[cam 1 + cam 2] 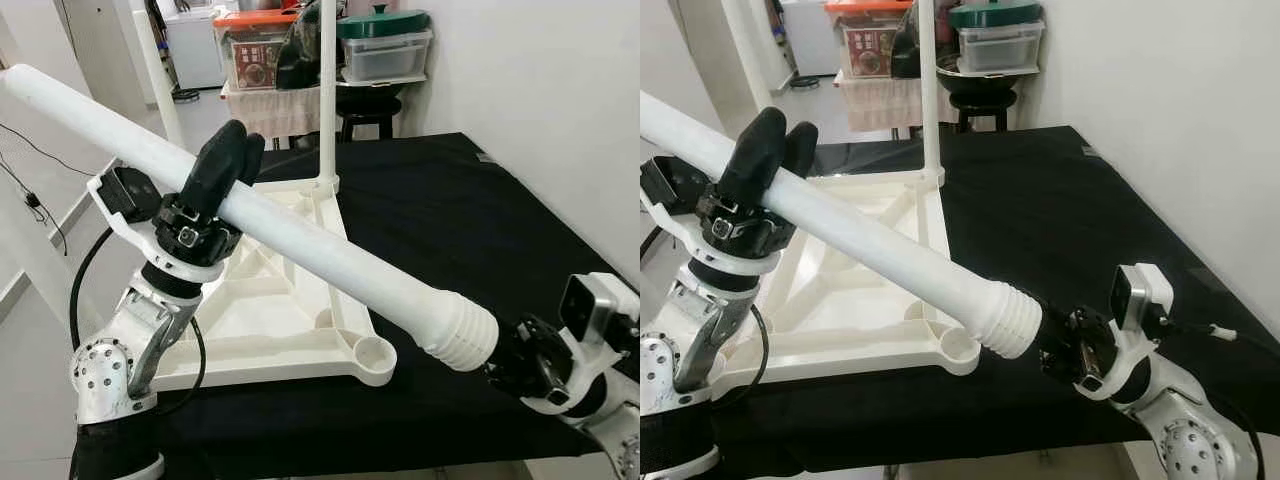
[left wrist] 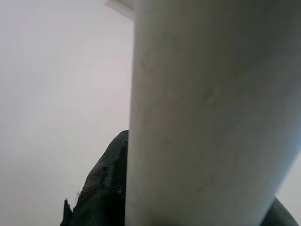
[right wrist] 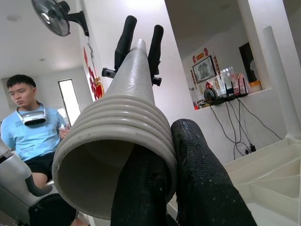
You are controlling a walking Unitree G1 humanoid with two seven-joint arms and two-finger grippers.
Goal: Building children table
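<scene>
From the left eye we see the leg (image 1: 300, 235), a long white tube with a threaded end, carried in the air between both arms, slanting down across the upturned tabletop (image 1: 270, 300) that lies on the black surface (image 1: 450, 220). Our left gripper (image 1: 232, 150) has its fingers clenched round the leg near its middle, taking the weight, while our right gripper (image 1: 505, 362) meets the threaded end, we judge so as to steer it. Three legs (image 1: 327, 90) already stand upright in the other corners; the near socket (image 1: 373, 355) sits open just below the threaded end, which looks like the target.

The right eye shows the same hold from a slightly shifted angle, and makes plainer that the threaded end hangs just above and beside the socket, not yet in it.

The left wrist adds little: the tube close up, pressed against one black finger (image 2: 103, 188), which confirms the clamp.

The right wrist looks into the hollow threaded end, and only here do we see how the right fingers (image 3: 207, 183) hold: one inside the rim, one outside, pinching the wall. It also shows a person (image 3: 33, 127) seated beyond and a wall fan (image 3: 54, 16).
</scene>
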